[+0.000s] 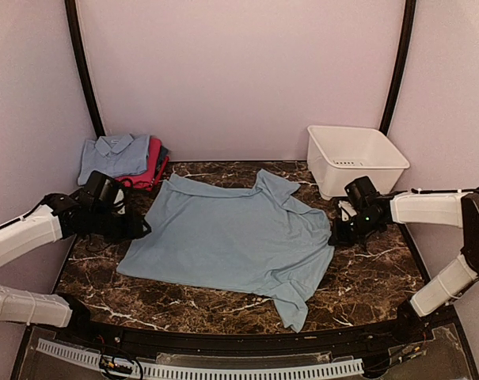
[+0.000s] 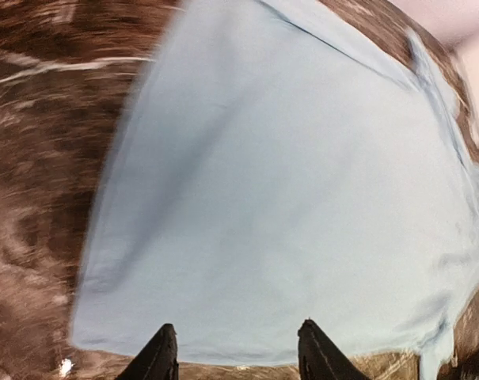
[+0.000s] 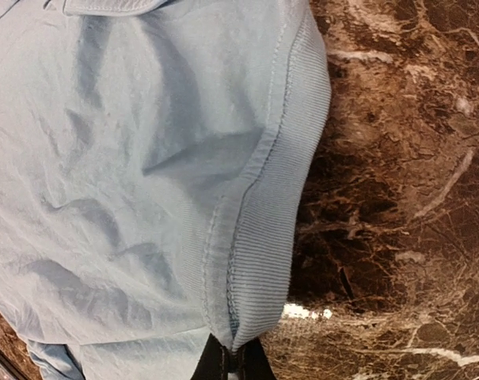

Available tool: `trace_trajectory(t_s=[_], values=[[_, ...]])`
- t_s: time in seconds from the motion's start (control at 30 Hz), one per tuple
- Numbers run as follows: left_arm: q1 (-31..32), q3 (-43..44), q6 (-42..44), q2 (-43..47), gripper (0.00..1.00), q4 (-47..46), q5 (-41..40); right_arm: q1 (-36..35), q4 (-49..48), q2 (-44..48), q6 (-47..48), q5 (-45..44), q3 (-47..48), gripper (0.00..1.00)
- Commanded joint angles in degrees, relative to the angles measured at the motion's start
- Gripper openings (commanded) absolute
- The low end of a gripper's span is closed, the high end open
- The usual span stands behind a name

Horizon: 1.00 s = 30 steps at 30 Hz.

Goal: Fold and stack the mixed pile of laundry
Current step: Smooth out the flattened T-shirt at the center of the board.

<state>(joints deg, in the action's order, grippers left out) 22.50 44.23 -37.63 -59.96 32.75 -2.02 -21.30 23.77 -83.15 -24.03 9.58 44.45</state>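
Both at the blue shirt [image 1: 231, 237]: left fingers [image 2: 161, 355] spread wide, right fingers [image 3: 210, 368] pinching its ribbed cuff [image 3: 263, 237].

The top view looks down from behind the arms; both wrist views sit close over the shared blue shirt [image 1: 231, 229]

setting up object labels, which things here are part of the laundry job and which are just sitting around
Job:
pale blue shirt, spread out, sleeve cuff pinched by the right gripper
folded stack at back left, blue and pink

Lying about:
white tub at back right
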Motion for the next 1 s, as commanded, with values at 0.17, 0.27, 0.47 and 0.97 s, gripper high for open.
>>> trace_trajectory(t_s=[0.17,0.27,0.47,0.97], values=[[26.5,16.7,30.2,-24.9,0.51,-16.9,18.8,1.8,-0.2,-7.8,4.7,4.8,8.7,0.0],[31.9,28.4,39.1,-34.9,0.48,-14.4,17.7,1.9,-1.0,-9.9,5.1,6.5,9.4,0.0],[35.9,42.9,44.2,-51.2,0.5,-12.2,25.6,2.3,-1.4,-10.3,5.5,6.8,9.5,0.0],[41.3,51.6,45.1,-64.5,0.61,-10.8,30.8,3.6,-1.8,-12.0,5.6,7.5,11.2,0.0]])
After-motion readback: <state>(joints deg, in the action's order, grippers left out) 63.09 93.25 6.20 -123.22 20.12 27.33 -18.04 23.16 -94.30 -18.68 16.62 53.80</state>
